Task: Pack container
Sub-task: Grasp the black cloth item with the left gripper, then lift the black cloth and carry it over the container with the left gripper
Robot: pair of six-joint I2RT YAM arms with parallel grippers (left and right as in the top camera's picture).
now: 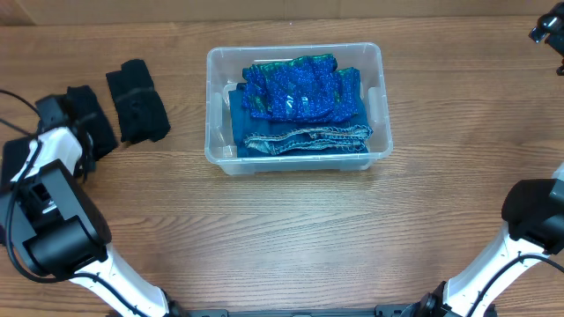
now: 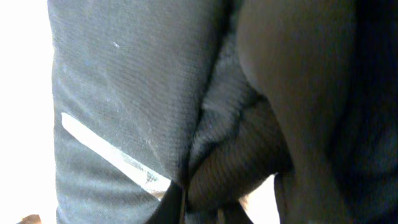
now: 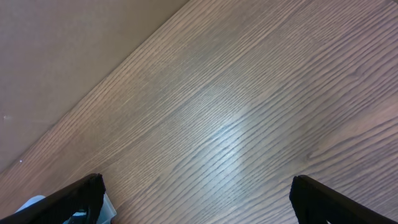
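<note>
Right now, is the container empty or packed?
Packed in part: folded blue fabric and denim lie inside the container; black cloth sits outside.

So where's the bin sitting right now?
In the overhead view, the clear bin sits on the table, centred toward the far edge, holding blue cloth, with black cloths lying to its left.

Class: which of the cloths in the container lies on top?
In the container, the sparkly blue cloth; it rests over the denim and the plain blue cloth, both beneath it.
</note>
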